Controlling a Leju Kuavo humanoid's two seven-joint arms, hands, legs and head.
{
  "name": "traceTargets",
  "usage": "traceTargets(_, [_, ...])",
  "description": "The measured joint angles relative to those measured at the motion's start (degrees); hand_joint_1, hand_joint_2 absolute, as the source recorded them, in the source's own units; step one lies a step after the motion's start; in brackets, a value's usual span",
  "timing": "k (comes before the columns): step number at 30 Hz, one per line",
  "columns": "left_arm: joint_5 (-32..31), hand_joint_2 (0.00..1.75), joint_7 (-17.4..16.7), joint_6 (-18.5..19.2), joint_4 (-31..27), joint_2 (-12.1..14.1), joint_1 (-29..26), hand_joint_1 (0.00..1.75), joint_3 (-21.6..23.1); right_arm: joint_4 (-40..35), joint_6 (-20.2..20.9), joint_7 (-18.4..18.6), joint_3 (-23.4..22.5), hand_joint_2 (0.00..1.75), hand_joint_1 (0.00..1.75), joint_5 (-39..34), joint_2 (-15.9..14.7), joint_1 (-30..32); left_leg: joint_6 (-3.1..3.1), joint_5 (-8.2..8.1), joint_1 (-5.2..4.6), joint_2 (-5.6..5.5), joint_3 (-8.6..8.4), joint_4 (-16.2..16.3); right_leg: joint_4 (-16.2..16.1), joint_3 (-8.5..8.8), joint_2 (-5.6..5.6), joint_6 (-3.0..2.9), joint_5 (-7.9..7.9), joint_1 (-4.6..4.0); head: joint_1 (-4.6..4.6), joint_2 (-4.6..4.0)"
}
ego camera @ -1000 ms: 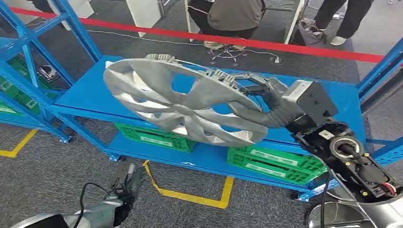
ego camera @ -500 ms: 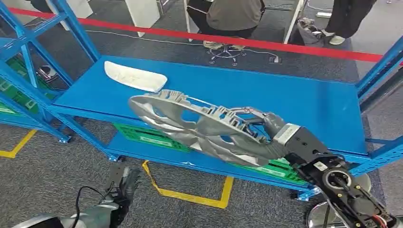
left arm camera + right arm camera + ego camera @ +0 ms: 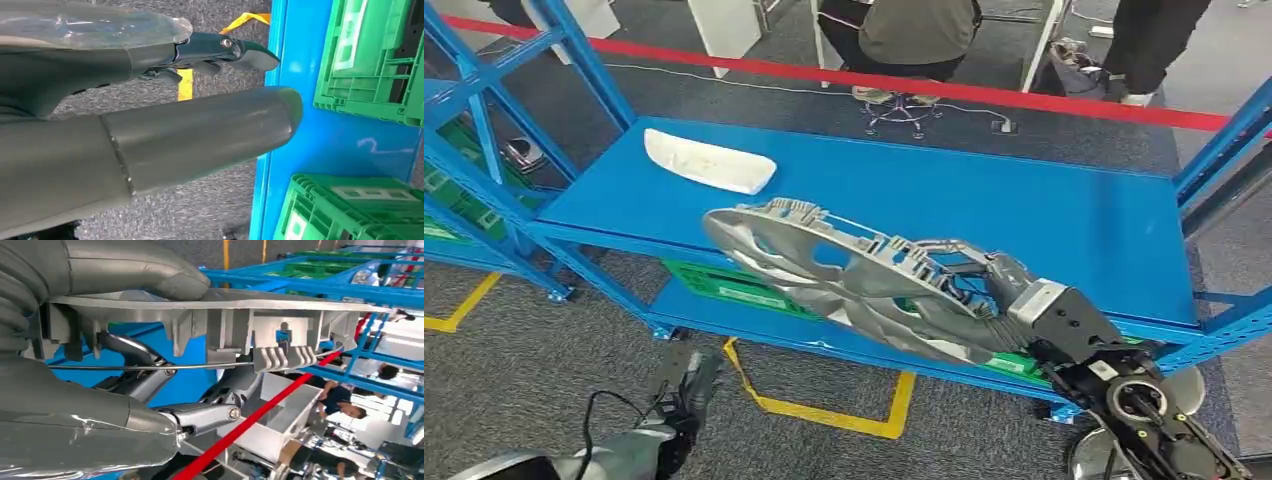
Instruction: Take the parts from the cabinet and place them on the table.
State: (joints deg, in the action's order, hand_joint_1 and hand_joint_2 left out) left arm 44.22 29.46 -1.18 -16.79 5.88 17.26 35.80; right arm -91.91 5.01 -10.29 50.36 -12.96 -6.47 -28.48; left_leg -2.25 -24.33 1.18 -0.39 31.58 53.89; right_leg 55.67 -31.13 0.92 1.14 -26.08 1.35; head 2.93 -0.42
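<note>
- My right hand [image 3: 984, 290] grips the silver wheel cover [image 3: 844, 275] at its rim, thumb on one face, fingers [image 3: 200, 417] on the ribbed side.
- Wheel cover is tilted, nearly upright, held over the front edge of the blue shelf [image 3: 1024, 210]; can't tell if it touches the shelf.
- White curved part [image 3: 709, 160] lies on the shelf's far-left area, well apart from the wheel cover.
- My left hand [image 3: 686, 395] hangs low over the grey carpet, holding nothing; the fingers [image 3: 225, 50] look fairly straight, slightly apart from the thumb.
- Green crates [image 3: 744, 288] sit on the lower shelf level, below the wheel cover.
- Red barrier tape [image 3: 1024, 100] runs behind the shelf; people stand and sit beyond it.
</note>
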Motion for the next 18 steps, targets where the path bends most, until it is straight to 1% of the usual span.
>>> traceTargets(1, [-0.02,0.00,-0.04,0.02,0.00,-0.02,0.03,0.00,0.00,-0.33,0.00,0.02,-0.13,1.75,1.75,0.04,0.00,0.12,0.02,-0.02,0.00,0.00,0.01,0.03,0.00,0.01,0.00,0.00,0.00,0.20,0.02,0.00])
traceTargets(6, [-0.44,0.00,-0.28,0.02,0.00,-0.09,0.17,0.00,0.00,-1.18,-0.04,0.35,-0.52,1.75,1.75,-0.04,0.02,0.64,0.16,-0.11,-0.02,-0.01,0.10,0.19,0.00,0.01,-0.01,0.02,-0.01,0.22,0.02,0.00])
traceTargets(11, [-0.59,0.00,-0.46,0.00,0.00,-0.09,0.27,0.00,0.00,-1.18,-0.22,0.35,-0.70,1.75,1.75,-0.28,0.02,0.99,0.60,-0.40,-0.03,-0.01,0.42,0.80,0.00,0.01,-0.01,0.25,-0.03,0.23,0.02,0.00])
traceTargets(15, [-0.61,0.00,-0.50,0.00,0.00,-0.09,0.40,0.00,0.00,-1.18,-0.74,0.33,-0.72,1.75,1.75,0.30,0.02,1.33,1.14,-0.60,-0.20,-0.02,0.73,1.14,-0.43,0.17,-0.08,1.01,0.15,0.36,0.02,0.00])
traceTargets(16, [-0.61,0.00,-0.50,0.02,-0.02,-0.09,0.48,0.00,0.00,-1.29,-0.85,0.33,-0.79,1.75,1.75,0.48,0.02,1.44,1.61,-0.28,-0.11,-0.03,0.40,0.24,-0.74,0.48,-0.08,1.41,0.18,0.06,0.00,0.00])
traceTargets(17, [-0.61,0.00,-0.52,0.00,-0.02,-0.22,0.47,0.00,0.00,-1.33,-0.87,0.33,-0.85,1.75,1.75,0.63,0.02,1.62,1.90,0.08,0.57,0.07,-0.24,-0.46,-0.30,-0.09,-0.26,1.41,-0.33,0.37,-0.04,0.00])
traceTargets(18, [-0.61,0.00,-0.50,0.00,0.00,-0.37,0.59,0.00,0.00,-1.33,-0.89,0.33,-0.92,1.75,1.75,0.68,0.00,1.57,2.14,0.17,0.49,-0.01,-0.51,-0.83,2.46,-1.15,-0.44,1.35,-2.12,0.17,-0.35,0.00])
